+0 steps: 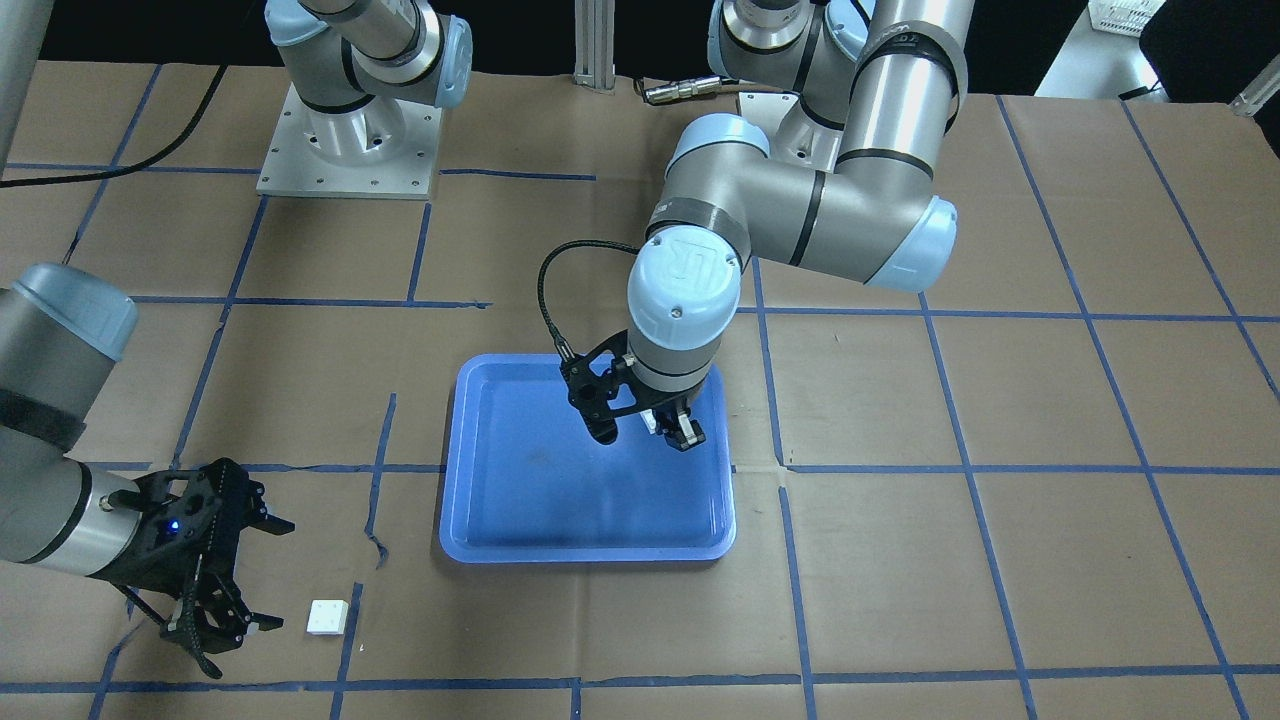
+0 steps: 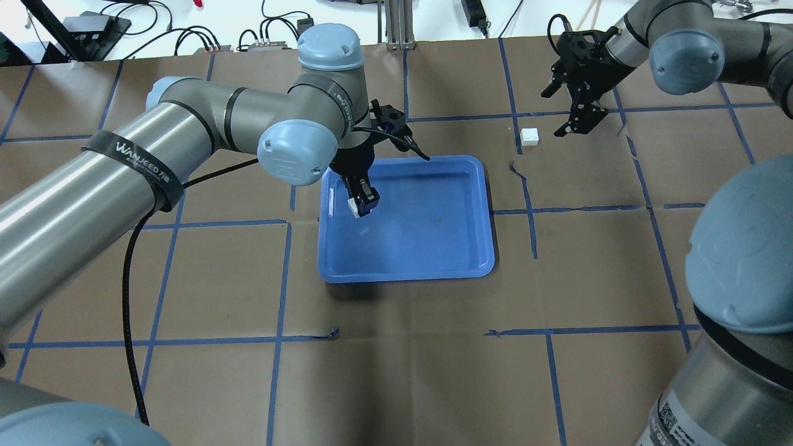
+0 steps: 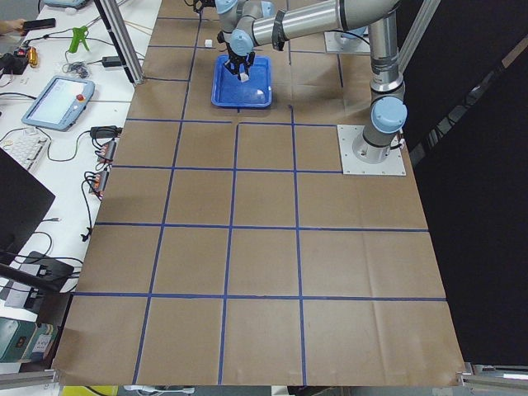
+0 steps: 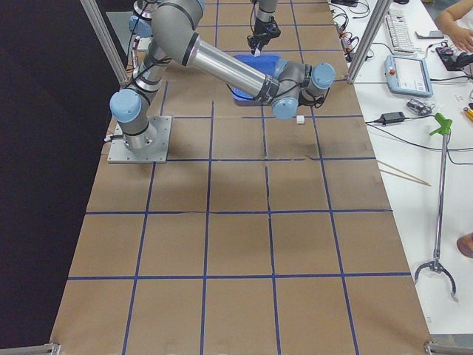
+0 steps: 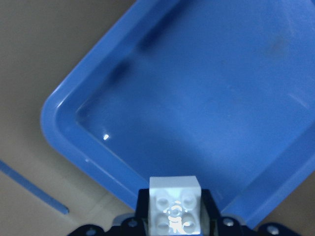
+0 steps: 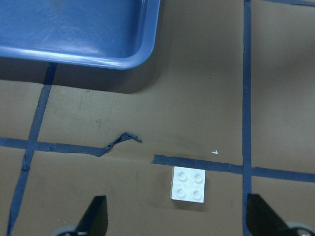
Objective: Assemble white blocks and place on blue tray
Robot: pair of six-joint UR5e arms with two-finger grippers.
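**A:** What do I have nearest to the robot?

**B:** On my screen the blue tray lies flat on the brown table. The left gripper hangs over the tray's left side, with its fingers pointing down.

**A:** Does it carry something?

**B:** Yes. In the left wrist view I see its two fingers pinching the first white block from both sides, with the four studs facing the camera. The block is over the tray floor, close to a rounded corner. It does not touch the floor.

**A:** And farther away?

**B:** Past the tray's far right corner, the second white block sits alone on the table, studs up, just beside a blue tape line. It is well apart from the tray. Near it, to the right, I have the right gripper. Its fingers are spread wide and hold nothing. In the right wrist view the block lies on the table ahead of the gap between them.
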